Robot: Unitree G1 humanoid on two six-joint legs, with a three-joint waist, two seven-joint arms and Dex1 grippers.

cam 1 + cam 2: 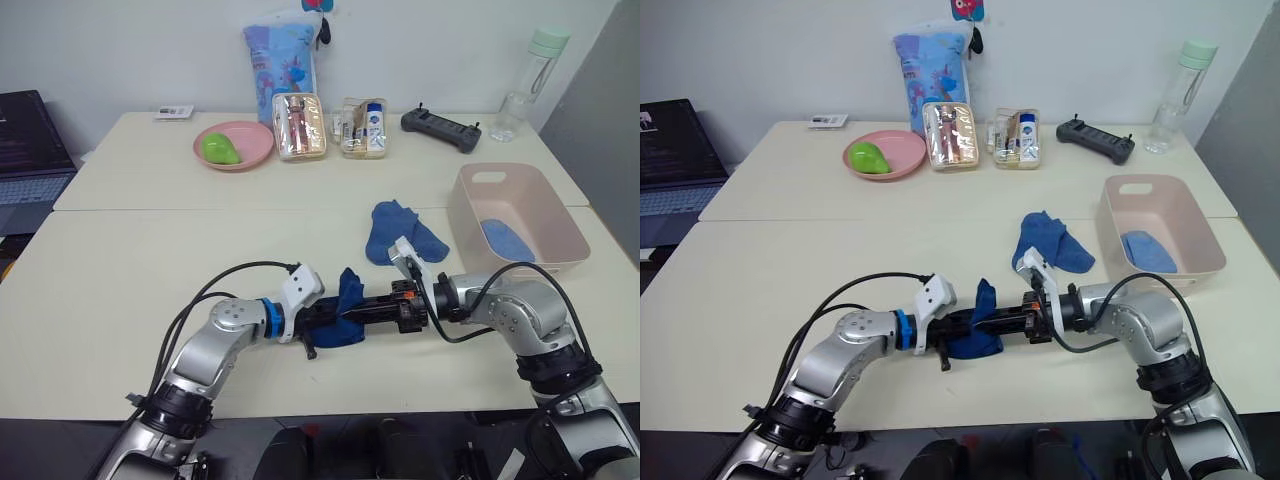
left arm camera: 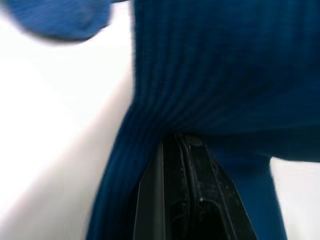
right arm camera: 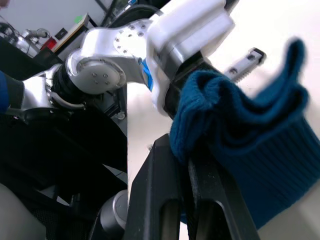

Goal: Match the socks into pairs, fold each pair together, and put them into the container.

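— Navy knit, close to the front edge of the desk (image 1: 120,250): what's got hold of it?

— Both arms. The left end effector (image 1: 335,318) is clamped on the dark sock (image 1: 349,305) from one side, fingers pressed together with the ribbed fabric bunched over them in the left wrist view. The right end effector (image 1: 372,312) meets it from the other side, and its two black fingers are closed on the same sock's folded edge, as the right wrist view shows.

— Is the sock lying flat?

— No, it's crumpled and partly standing up between the two, its lower part touching the desk.

— And further back?

— A loose heap of medium-blue socks (image 1: 402,233) lies just beyond the right end effector, beside the pink tub (image 1: 470,222). The tub sits on the robot's right, with one lighter blue sock (image 1: 507,240) flat on its floor.

— Anything behind that?

— Along the far edge: a pink plate (image 1: 255,137) with a green thing (image 1: 221,150) on it, two clear pouches (image 1: 299,127), a printed blue bag (image 1: 281,55) upright against the wall, a black controller (image 1: 441,128) and a clear bottle (image 1: 529,85). A laptop (image 1: 32,150) stands off the desk's left.
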